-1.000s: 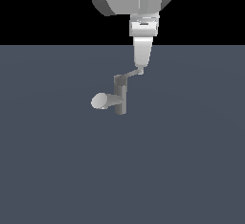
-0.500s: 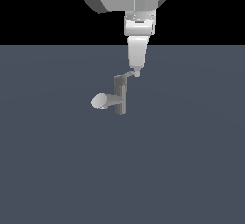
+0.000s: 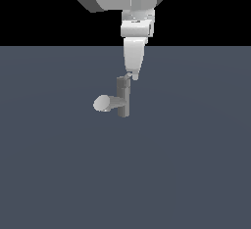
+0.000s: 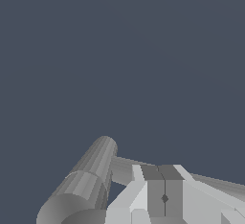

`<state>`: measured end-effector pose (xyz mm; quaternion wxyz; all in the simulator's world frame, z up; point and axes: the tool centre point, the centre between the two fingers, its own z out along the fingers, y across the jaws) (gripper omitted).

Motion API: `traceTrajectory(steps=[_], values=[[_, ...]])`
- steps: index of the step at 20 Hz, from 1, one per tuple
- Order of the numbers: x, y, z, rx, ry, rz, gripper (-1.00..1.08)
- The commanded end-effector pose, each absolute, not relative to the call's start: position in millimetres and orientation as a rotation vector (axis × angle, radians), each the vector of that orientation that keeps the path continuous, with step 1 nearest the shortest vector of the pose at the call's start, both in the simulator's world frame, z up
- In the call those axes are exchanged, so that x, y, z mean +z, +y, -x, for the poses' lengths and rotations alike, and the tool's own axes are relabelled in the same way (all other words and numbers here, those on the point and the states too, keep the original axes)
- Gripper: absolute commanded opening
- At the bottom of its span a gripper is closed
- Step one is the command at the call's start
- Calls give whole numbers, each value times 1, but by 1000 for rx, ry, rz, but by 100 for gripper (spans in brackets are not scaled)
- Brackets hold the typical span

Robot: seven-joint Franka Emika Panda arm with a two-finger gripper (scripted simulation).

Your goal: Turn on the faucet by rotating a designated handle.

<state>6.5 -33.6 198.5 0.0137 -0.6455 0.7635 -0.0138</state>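
Pincer (image 3: 133, 75) (apparently closed), one faucet (image 3: 122, 101)

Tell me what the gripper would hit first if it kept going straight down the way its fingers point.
Most likely the handle: the gripper points down with its tips right at the top of the faucet, beside the post. Depth is unclear from the exterior view, so it might slip past onto the floor.

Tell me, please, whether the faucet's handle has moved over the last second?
Yes. The handle has swung toward the exterior view's left, in over the fixed post, pushed by the gripper.
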Motion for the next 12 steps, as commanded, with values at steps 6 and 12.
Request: traceTrajectory(steps=[6, 12], values=[[188, 19, -1, -15, 2374, 2042, -100], [198, 12, -7, -37, 2409, 1979, -100]])
